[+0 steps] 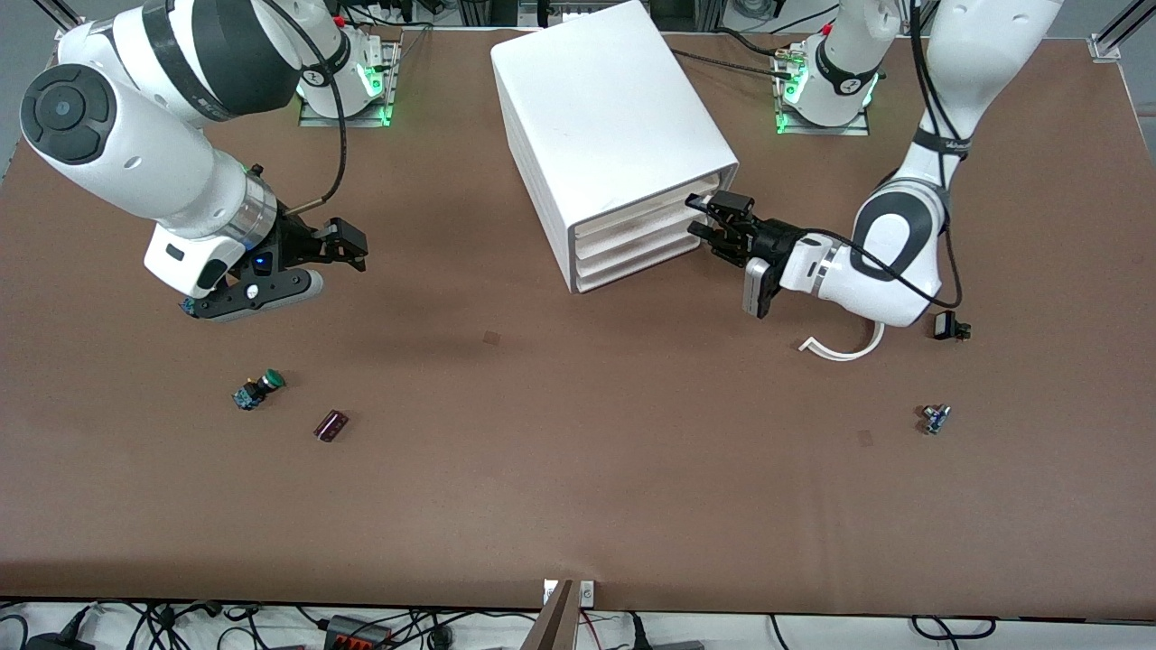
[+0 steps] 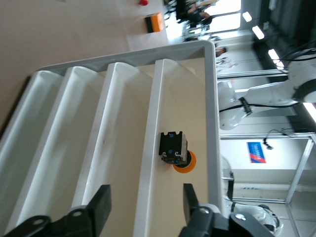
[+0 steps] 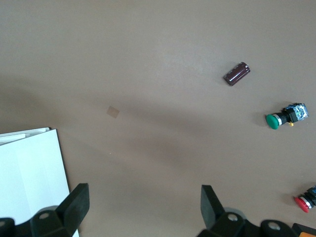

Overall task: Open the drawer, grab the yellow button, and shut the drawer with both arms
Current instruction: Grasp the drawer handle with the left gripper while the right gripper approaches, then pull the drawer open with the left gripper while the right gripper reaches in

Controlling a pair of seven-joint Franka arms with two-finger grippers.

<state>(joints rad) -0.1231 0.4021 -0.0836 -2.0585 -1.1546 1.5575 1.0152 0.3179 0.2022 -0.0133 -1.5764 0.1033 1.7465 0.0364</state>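
Note:
The white cabinet (image 1: 605,117) stands toward the robots' bases, its four stacked tray drawers facing the left arm's end. In the left wrist view the yellow-orange button (image 2: 178,152) lies on its side in the top drawer (image 2: 170,98), under the cabinet's top panel. My left gripper (image 1: 711,219) is at the cabinet's front by the upper drawers. It is open and empty (image 2: 145,207), and its fingers (image 2: 101,205) straddle the top drawer's front lip. My right gripper (image 1: 349,246) hangs open and empty (image 3: 143,205) over bare table toward the right arm's end.
A green-capped button (image 1: 258,389) and a dark red cylinder (image 1: 331,425) lie nearer the front camera than the right gripper. They show again in the right wrist view as the green-capped button (image 3: 285,116) and the cylinder (image 3: 237,74), with a red-capped button (image 3: 305,202). A white curved strip (image 1: 844,348), a black part (image 1: 948,327) and a small blue part (image 1: 936,419) lie near the left arm.

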